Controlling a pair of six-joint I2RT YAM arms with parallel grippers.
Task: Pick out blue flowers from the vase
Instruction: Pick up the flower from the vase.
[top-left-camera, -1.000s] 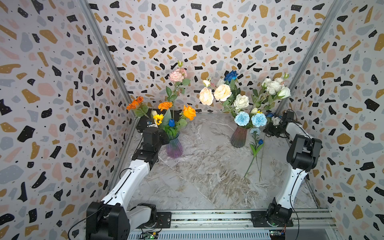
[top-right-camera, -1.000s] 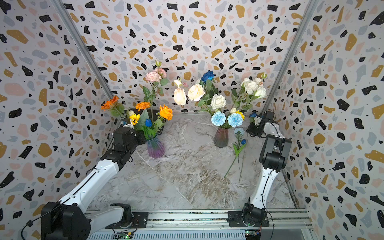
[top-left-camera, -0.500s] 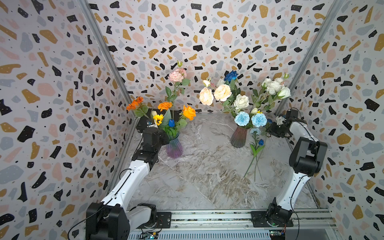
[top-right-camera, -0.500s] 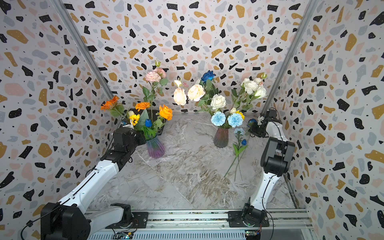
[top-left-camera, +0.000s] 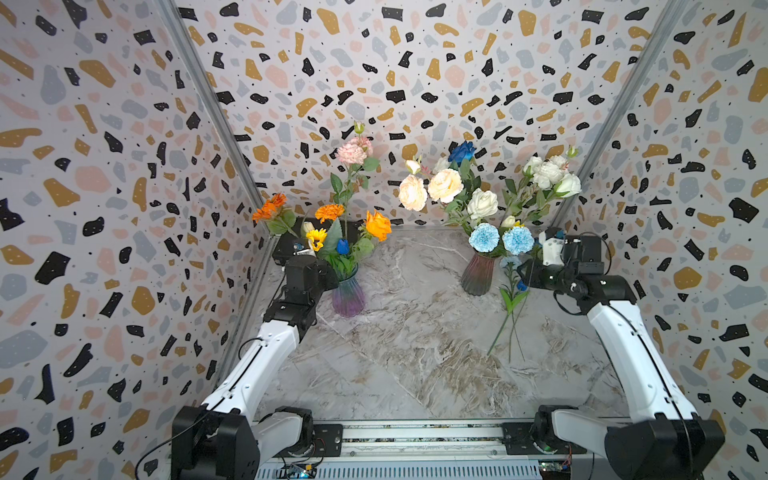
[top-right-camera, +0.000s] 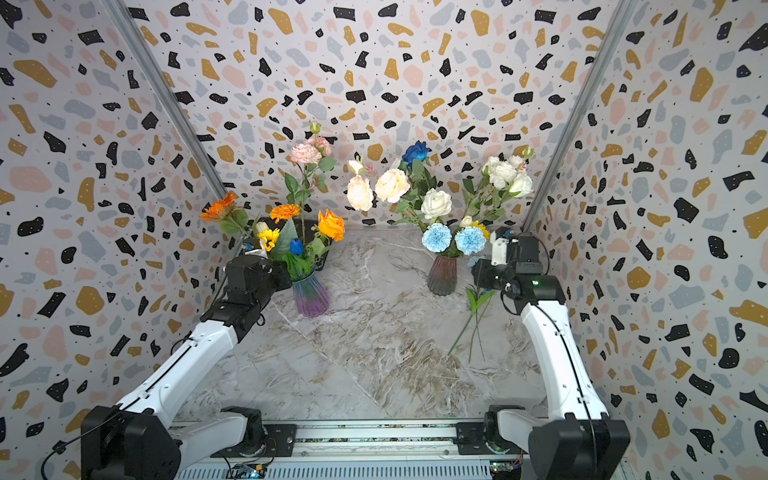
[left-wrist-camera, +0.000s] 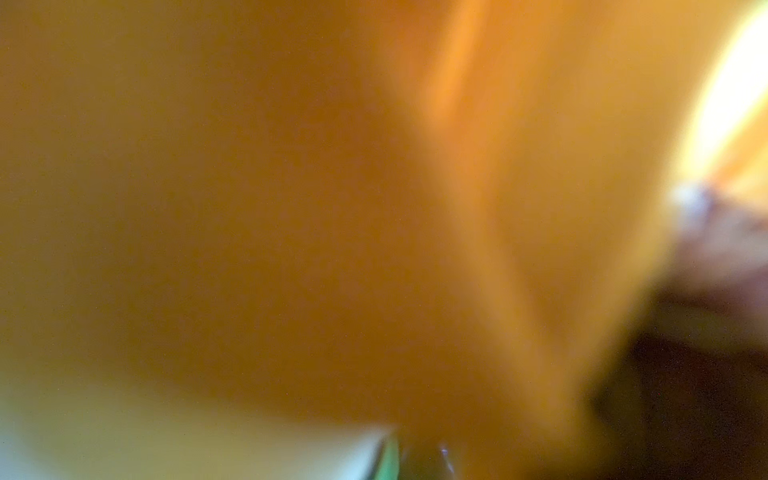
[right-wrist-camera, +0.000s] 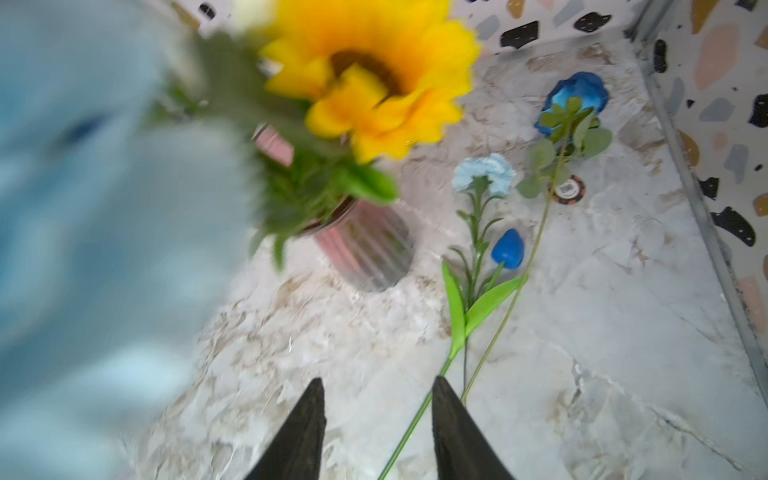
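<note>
Orange token (right-wrist-camera: 568, 190) by blue rose (right-wrist-camera: 575, 97), right-wrist-only

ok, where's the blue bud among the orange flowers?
In both top views, the blue bud sits low in the left-side vase, between the small sunflower and the orange rose.

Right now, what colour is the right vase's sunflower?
Sunflower: yellow petals, dark centre; clearest in the right wrist view.
</note>
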